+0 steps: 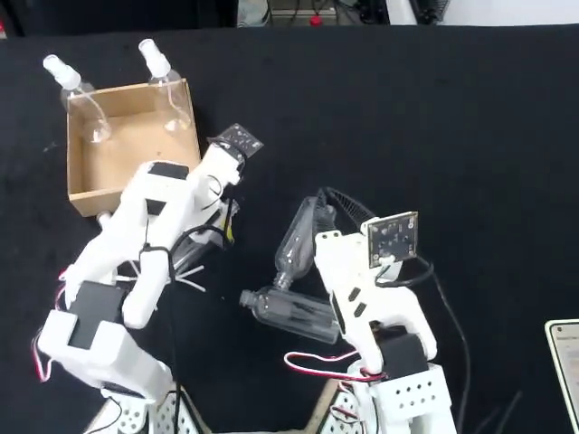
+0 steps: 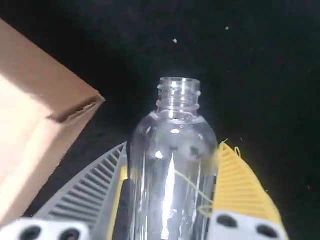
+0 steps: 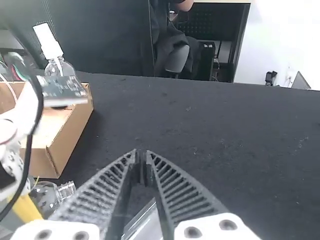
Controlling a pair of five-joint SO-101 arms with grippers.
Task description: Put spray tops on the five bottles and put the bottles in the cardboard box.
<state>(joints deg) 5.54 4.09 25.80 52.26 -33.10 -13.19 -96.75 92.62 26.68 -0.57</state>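
A clear bottle with a bare threaded neck sits between the grey and yellow fingers of my left gripper, which is part open around it beside the cardboard box. The same open neck shows in the right wrist view. Two bottles with white spray tops stand in the cardboard box at the back left. My right gripper is shut with nothing between its tips, and it hovers mid-table over a topless bottle. Another topless bottle lies on its side by the right arm's base.
Thin white tubes poke out from under the left arm. A white card lies at the table's right edge. The black table stretches open to the back right.
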